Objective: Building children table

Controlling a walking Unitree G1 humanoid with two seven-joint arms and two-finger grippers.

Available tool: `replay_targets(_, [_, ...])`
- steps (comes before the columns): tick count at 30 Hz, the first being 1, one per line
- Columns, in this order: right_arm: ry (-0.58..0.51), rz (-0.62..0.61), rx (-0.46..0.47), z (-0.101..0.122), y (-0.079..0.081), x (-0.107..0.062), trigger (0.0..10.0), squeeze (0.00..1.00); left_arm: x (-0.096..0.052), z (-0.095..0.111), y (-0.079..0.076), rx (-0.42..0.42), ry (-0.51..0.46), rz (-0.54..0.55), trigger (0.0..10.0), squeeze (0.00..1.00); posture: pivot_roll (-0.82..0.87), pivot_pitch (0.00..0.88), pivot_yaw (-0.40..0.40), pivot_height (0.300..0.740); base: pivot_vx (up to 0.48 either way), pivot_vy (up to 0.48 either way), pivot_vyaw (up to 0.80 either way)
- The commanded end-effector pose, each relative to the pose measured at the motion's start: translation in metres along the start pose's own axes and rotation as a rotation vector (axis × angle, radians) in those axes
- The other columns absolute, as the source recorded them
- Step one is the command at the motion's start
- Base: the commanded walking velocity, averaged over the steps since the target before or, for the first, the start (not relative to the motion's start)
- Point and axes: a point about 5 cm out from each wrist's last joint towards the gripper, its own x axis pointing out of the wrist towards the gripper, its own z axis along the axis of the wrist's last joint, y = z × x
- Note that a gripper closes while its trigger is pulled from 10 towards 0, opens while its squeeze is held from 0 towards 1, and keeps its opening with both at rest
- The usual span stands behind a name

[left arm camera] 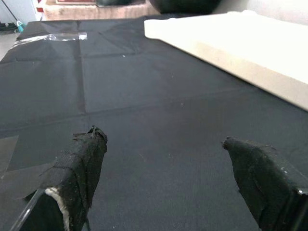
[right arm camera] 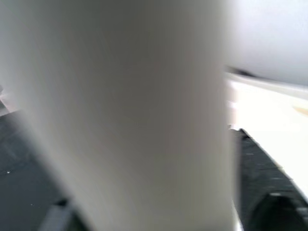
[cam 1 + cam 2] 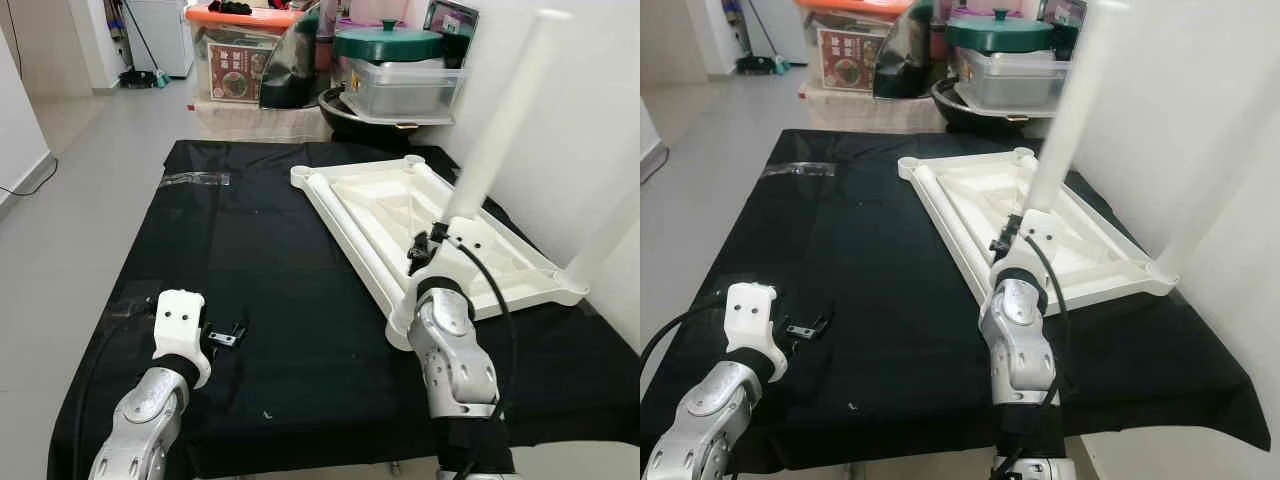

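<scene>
White plastic table leg (image 3: 505, 120) pinched upright by right end effector (image 3: 432, 243); left end effector (image 1: 163, 183) spread.

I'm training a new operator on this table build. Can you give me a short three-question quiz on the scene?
1. True or false: the tabletop lies upside down on the black cloth.
2. What does the right gripper hold? A) a white leg B) a screwdriver C) nothing
3. Fill in: the left gripper's fingers are ____, with nothing between them.

Key: 1 true; 2 A; 3 open.
</scene>
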Motion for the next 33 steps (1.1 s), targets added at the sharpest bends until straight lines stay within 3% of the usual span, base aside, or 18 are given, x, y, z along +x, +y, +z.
replay_targets(1, [0.037,-0.012,0.079,-0.009,0.002,-0.006,10.0,0.88,0.002,-0.001,0.0,0.014,0.01,-0.009,10.0,0.0,0.03,0.0,-0.054,0.74,0.0,0.0,0.0])
replay_targets(2, [0.028,-0.009,0.083,-0.007,0.002,-0.007,10.0,1.0,0.002,-0.002,0.0,0.014,0.01,-0.01,10.0,0.0,0.03,0.0,-0.052,0.74,0.0,0.0,0.0])
replay_targets(17, [-0.175,0.138,0.082,0.034,0.012,-0.008,10.0,1.0,0.003,-0.002,0.001,0.018,0.011,-0.015,10.0,0.0,0.03,0.0,-0.045,0.74,0.0,0.0,0.0])
replay_targets(21, [-0.239,0.324,-0.016,0.063,0.006,0.009,10.0,1.0,0.004,-0.002,0.0,0.019,0.011,-0.026,10.0,0.0,0.02,0.0,-0.039,0.74,0.0,0.0,0.0])
replay_targets(23, [-0.21,0.39,-0.095,0.068,-0.005,0.022,10.0,1.0,0.005,-0.002,-0.002,0.018,0.009,-0.03,10.0,0.0,0.01,0.0,-0.041,0.74,0.0,0.0,0.0])
replay_targets(27, [-0.169,0.437,-0.093,0.068,-0.007,0.026,10.0,1.0,0.005,-0.002,-0.002,0.019,0.009,-0.03,10.0,0.0,0.01,0.0,-0.041,0.74,0.0,0.0,0.0])
replay_targets(28, [-0.147,0.449,-0.121,0.068,-0.012,0.031,10.0,0.1,0.005,-0.002,-0.002,0.018,0.01,-0.031,10.0,0.0,0.01,0.0,-0.044,0.74,0.0,0.0,0.0])
replay_targets(29, [-0.118,0.48,-0.15,0.067,-0.015,0.034,10.0,0.09,0.005,-0.003,-0.002,0.018,0.01,-0.031,10.0,0.0,0.01,0.0,-0.044,0.74,0.0,0.0,0.0])
replay_targets(30, [-0.096,0.504,-0.169,0.066,-0.017,0.037,10.0,0.0,0.005,-0.003,-0.002,0.018,0.01,-0.032,10.0,0.0,0.01,0.0,-0.047,0.74,0.0,0.0,0.0])
replay_targets(33, [-0.078,0.507,-0.192,0.065,-0.021,0.041,10.0,0.0,0.005,-0.003,-0.002,0.018,0.011,-0.032,10.0,0.0,0.01,0.0,-0.047,0.74,0.0,0.0,0.0])
